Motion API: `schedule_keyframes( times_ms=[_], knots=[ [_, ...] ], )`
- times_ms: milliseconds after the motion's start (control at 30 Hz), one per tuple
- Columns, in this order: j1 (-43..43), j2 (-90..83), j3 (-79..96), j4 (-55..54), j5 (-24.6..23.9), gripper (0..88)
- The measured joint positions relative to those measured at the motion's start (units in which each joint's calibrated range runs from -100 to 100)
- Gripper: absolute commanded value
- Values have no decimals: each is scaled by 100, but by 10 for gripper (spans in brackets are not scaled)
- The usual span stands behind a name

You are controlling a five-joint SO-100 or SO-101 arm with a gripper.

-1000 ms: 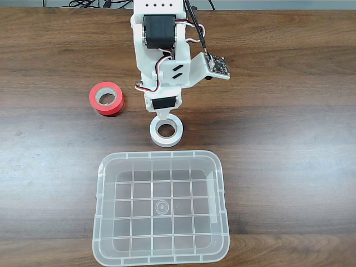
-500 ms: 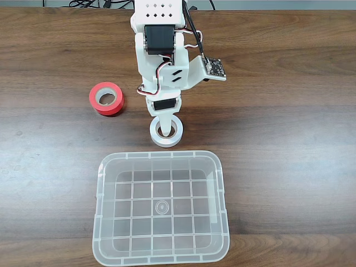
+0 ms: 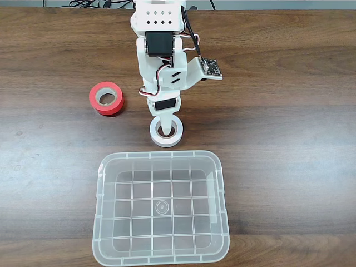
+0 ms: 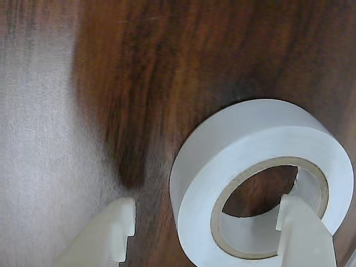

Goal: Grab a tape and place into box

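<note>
The white tape (image 3: 173, 136) lies flat on the wooden table, just beyond the far rim of the clear box (image 3: 103, 214). My gripper (image 3: 163, 124) hangs over the roll's far edge and is open. In the wrist view one finger (image 4: 303, 231) stands inside the hole of the tape (image 4: 250, 142) and the other finger (image 4: 114, 225) is outside it, a small gap away from the roll's wall. The box holds nothing.
A red roll of tape (image 3: 107, 98) with a grey core sits to the left of the arm in the fixed view. Bare wooden table (image 3: 289, 139) spreads to the right of the tape and box.
The arm has tipped lower toward the white tape, and one finger has gone down into its hole. The tape, red roll and box have not moved.
</note>
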Motion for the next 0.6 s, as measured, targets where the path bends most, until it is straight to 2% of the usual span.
schedule_keyframes(
  times_ms=[133,600],
  knots=[
    [0,0,81,-169,0,108],
    [0,0,81,-339,94,99]
  ],
)
